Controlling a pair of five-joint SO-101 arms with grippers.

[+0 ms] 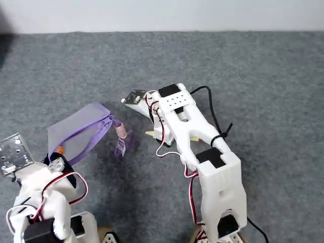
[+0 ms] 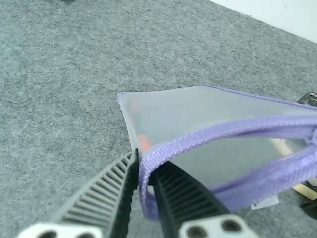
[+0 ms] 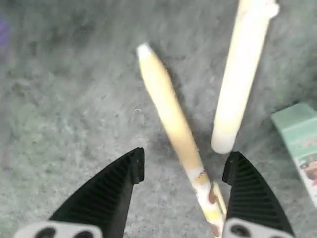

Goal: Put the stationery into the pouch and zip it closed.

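Observation:
A translucent purple pouch [image 1: 81, 132] lies on the grey carpet, its zipper mouth open toward the right arm. My left gripper [image 2: 144, 166] is shut on the zipper edge at the pouch's [image 2: 208, 124] near end; something orange [image 2: 143, 141] shows inside. My right gripper [image 3: 183, 168] is open and low over the carpet, with a cream pen [image 3: 168, 109] lying between its fingers, untouched. A second cream pen [image 3: 242, 74] lies beside it, and a green eraser box [image 3: 299, 144] is farther out. In the high view a pen tip [image 1: 150, 133] pokes out from under the right arm.
A pink zipper charm [image 1: 121, 132] trails from the pouch's open end toward the right arm. Grey carpet [image 1: 263, 81] covers the table, with a white wall behind it. The right arm's body [image 1: 187, 126] hides the stationery from above.

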